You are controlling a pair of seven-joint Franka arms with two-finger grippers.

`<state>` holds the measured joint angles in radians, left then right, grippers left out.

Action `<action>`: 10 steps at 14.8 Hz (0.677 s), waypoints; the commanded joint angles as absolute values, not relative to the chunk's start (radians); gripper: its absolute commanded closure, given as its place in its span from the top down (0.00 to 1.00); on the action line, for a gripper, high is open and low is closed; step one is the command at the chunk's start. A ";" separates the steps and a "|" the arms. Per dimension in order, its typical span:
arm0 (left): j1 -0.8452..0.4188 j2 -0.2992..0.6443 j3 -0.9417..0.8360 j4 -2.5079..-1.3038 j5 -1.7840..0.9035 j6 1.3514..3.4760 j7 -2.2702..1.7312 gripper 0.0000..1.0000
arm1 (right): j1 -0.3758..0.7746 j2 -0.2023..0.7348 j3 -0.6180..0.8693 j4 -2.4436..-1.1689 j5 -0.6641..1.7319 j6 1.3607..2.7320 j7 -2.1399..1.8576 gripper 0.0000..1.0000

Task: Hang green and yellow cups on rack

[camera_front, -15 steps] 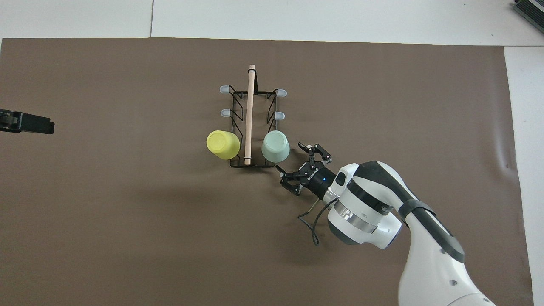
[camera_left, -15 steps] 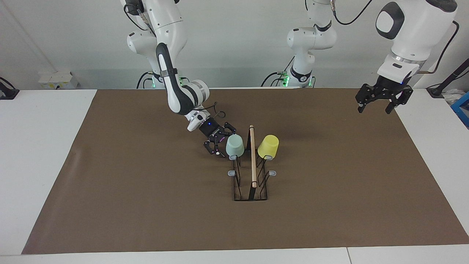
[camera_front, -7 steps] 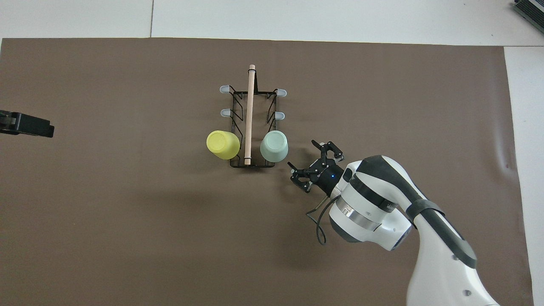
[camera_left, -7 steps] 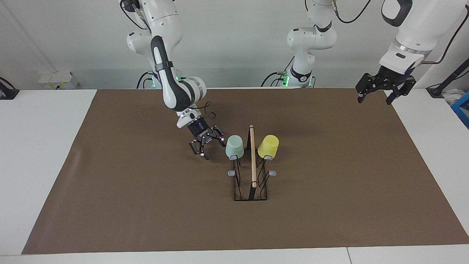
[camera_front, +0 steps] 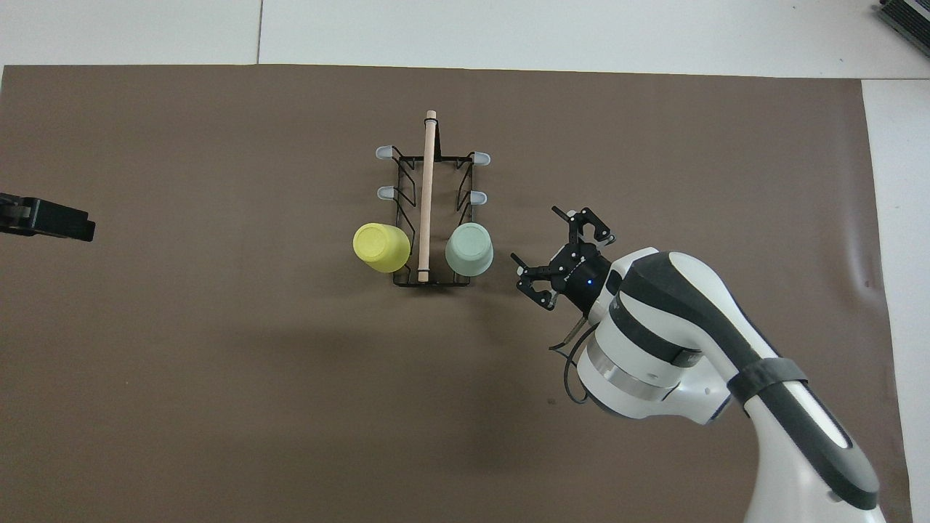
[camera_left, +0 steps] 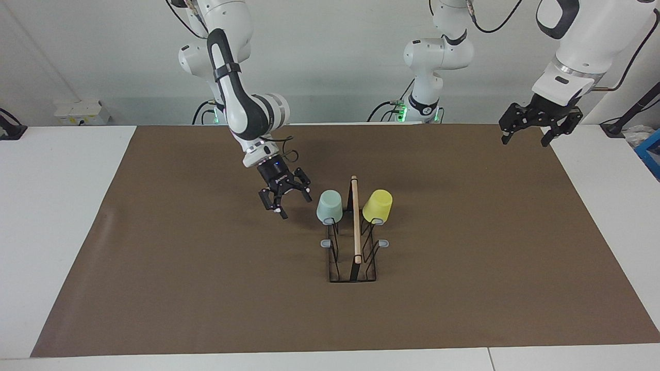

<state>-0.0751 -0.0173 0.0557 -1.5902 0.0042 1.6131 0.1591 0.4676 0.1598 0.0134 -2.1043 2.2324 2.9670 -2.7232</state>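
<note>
The pale green cup (camera_left: pixel 330 206) and the yellow cup (camera_left: pixel 377 205) hang upside down on the black wire rack (camera_left: pixel 356 234), one on each side of its wooden rod, on the prongs nearest the robots. In the overhead view the green cup (camera_front: pixel 469 249) and the yellow cup (camera_front: pixel 381 247) flank the rack's wooden rod. My right gripper (camera_left: pixel 285 205) is open and empty, apart from the green cup, toward the right arm's end of the table; it also shows in the overhead view (camera_front: pixel 534 232). My left gripper (camera_left: pixel 525 141) is open and empty, raised over the mat's edge at the left arm's end.
A brown mat (camera_left: pixel 206 288) covers the table. Several grey-tipped prongs (camera_left: pixel 326 243) of the rack farther from the robots are bare. In the overhead view only part of my left gripper (camera_front: pixel 47 218) shows at the picture's edge.
My open right gripper has drawn back from the green cup toward the right arm's end, turning more downward. My left gripper has risen a little. Both cups stay on the rack.
</note>
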 commanded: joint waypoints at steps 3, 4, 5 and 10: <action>-0.087 -0.031 0.063 -1.592 0.011 1.597 0.158 1.00 | 0.397 0.138 0.020 -2.069 1.958 2.977 -2.793 1.00; -0.087 -0.031 0.063 -1.592 0.011 1.595 0.158 1.00 | 0.396 0.137 0.017 -2.069 1.929 2.977 -2.793 1.00; -0.087 -0.031 0.063 -1.592 0.011 1.592 0.158 1.00 | 0.391 0.132 0.012 -2.066 1.886 2.976 -2.795 1.00; -0.061 -0.031 0.008 -1.578 0.011 1.559 0.158 1.00 | 0.322 0.133 0.009 -2.010 1.648 2.869 -2.763 1.00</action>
